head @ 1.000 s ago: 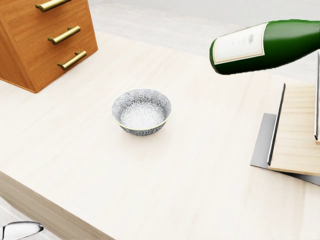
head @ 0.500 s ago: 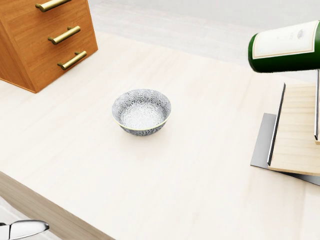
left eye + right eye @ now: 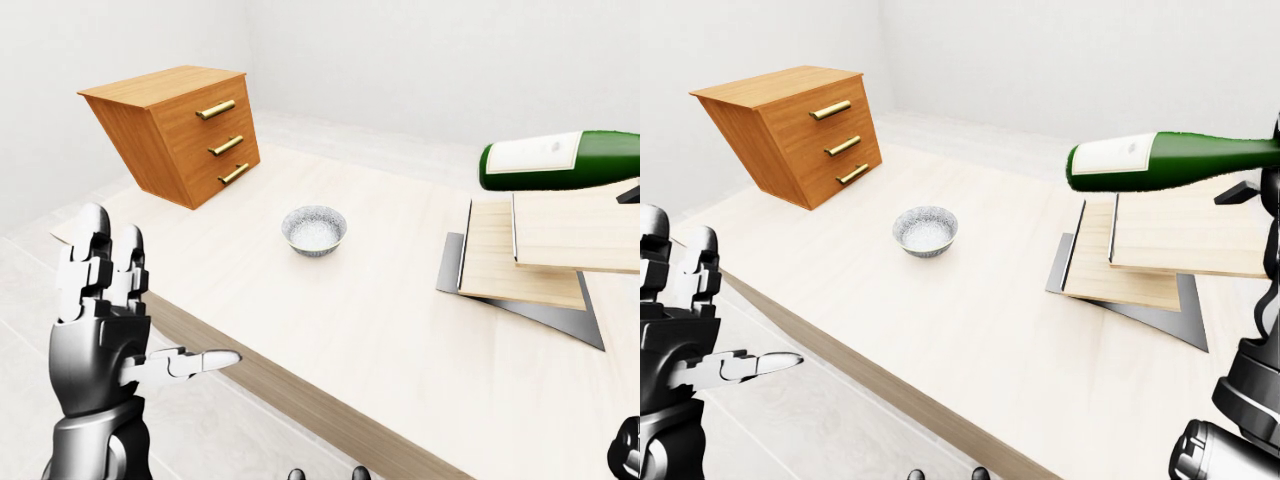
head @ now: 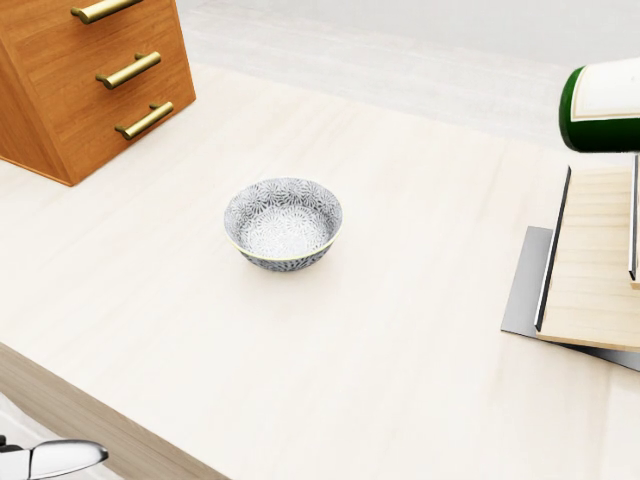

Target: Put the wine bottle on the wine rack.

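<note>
The green wine bottle (image 3: pixel 1160 162) with a white label lies level in the air above the wine rack (image 3: pixel 1140 255), a set of tilted pale wooden boards on a grey metal base at the right of the table. Its bottom end shows at the right edge of the head view (image 4: pixel 603 105). My right hand (image 3: pixel 1268 165) is at the bottle's neck at the right edge of the right-eye view, mostly cut off. My left hand (image 3: pixel 150 300) is open and empty, raised at the lower left, off the table.
A patterned bowl (image 4: pixel 284 222) stands in the middle of the pale wooden table (image 4: pixel 380 380). A wooden drawer chest (image 3: pixel 180 130) with brass handles stands at the table's upper left. The table's near edge runs across the lower left.
The bottle has moved to the right in the head view, over the rack, so only its bottom end still shows there. The bowl, chest and rack have not moved.
</note>
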Motion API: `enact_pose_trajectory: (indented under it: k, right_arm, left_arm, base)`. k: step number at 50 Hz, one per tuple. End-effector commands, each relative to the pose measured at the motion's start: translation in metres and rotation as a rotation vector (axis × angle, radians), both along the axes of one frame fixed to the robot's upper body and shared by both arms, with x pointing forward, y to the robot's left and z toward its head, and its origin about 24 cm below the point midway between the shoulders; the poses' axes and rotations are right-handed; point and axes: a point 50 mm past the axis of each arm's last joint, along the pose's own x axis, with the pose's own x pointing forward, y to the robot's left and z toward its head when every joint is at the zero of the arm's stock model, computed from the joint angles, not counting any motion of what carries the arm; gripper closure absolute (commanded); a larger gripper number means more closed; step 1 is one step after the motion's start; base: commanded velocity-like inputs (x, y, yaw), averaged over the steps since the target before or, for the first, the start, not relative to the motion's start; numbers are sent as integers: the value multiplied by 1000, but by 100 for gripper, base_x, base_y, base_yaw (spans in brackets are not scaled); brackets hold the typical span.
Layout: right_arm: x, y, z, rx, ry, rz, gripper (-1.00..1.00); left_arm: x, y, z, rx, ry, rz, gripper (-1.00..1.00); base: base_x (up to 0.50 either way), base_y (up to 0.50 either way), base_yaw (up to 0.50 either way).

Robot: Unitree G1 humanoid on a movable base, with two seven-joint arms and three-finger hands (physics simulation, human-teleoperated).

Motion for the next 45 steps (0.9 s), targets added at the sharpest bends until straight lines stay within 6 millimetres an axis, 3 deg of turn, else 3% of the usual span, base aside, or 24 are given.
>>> enact_pose_trajectory:
  k: [1, 7, 25, 45]
  right_arm:
    - [-12, -19, 6, 20, -9, -50, 100]
    - [-15, -29, 3, 38, 12, -76, 100]
    - [4, -48, 0, 67, 126, -154, 100]
    - [9, -75, -2, 76, 229, -275, 100]
  left_arm:
    - [0, -2, 1, 4, -2, -3, -100]
    - [2, -3, -1, 3, 6, -7, -100]
    - [4, -5, -3, 8, 17, -10, -100]
    - [10, -10, -7, 18, 41, -17, -100]
  base:
    - [0, 0, 0]
    - [0, 0, 0]
    - [0, 0, 0]
    - [0, 0, 0]
